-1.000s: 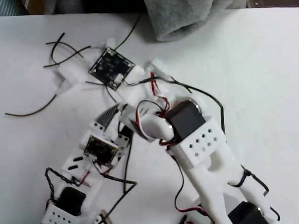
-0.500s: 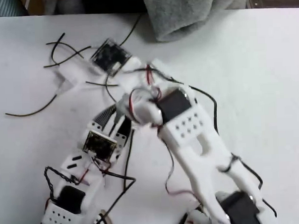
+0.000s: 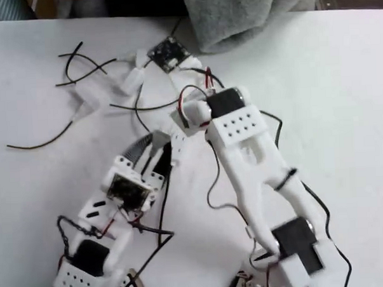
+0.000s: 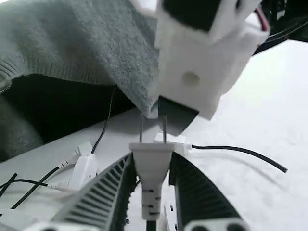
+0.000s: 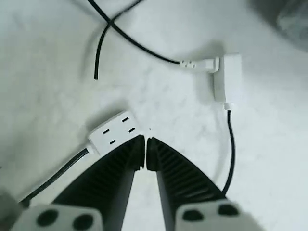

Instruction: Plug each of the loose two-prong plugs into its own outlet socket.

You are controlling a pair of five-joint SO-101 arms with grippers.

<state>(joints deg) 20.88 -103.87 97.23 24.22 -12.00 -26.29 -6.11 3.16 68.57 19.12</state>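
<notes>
High view: left gripper (image 3: 155, 147) mid-table, close beside the white right arm (image 3: 242, 147).

Left wrist view: ribbed black fingers (image 4: 113, 185) clamp a white plastic two-prong plug (image 4: 150, 166), prongs pointing away from the wrist.

Right wrist view: right gripper (image 5: 145, 143) pinched together, nothing between. White rectangular outlet block (image 5: 115, 130) lies just beside its tips. White fitting on a black cord (image 5: 226, 77) lies well apart.

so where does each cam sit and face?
High view: above the table, looking down; left arm and right arm show.
Left wrist view: on left arm, past left gripper, shut on a plug, toward right arm.
Right wrist view: on right arm, down past right gripper at an outlet socket.
Shared: grey cloth in high and left wrist views.
</notes>
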